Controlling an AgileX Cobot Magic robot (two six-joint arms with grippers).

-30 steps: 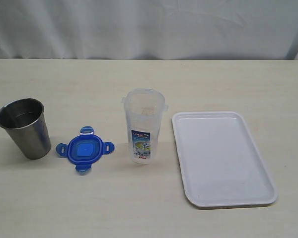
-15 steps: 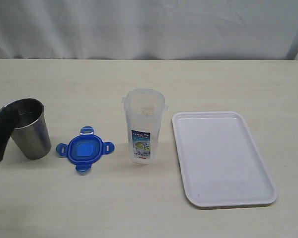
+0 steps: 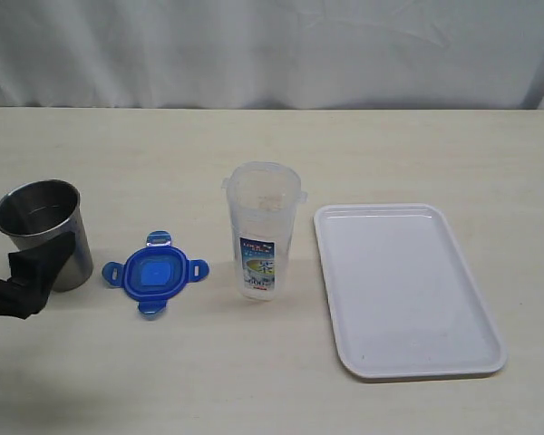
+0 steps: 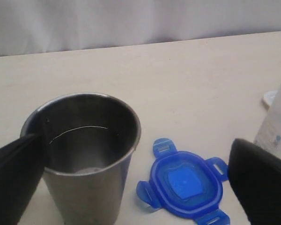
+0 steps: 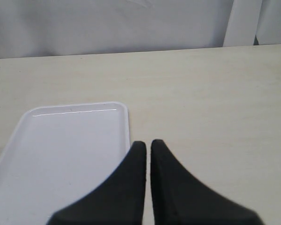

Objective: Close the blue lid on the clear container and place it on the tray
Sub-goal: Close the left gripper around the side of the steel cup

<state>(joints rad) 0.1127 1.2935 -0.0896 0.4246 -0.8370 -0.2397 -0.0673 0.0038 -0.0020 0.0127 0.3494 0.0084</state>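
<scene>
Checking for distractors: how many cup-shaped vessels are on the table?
2. The steel cup stands at the left, beside the blue lid. The clear container stands mid-table, between the blue lid and the tray. None appears hidden.

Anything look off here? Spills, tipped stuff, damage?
Nothing stands out. The clear container and steel cup stand upright, the blue lid lies flat between them, and the tray sits flat. No spill visible.

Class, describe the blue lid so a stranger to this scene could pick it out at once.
Start at the white tray on the right of the table. Left of it stands the clear container; between that and the steel cup lies the lid. It alone is flat and blue, with four flaps.
</scene>
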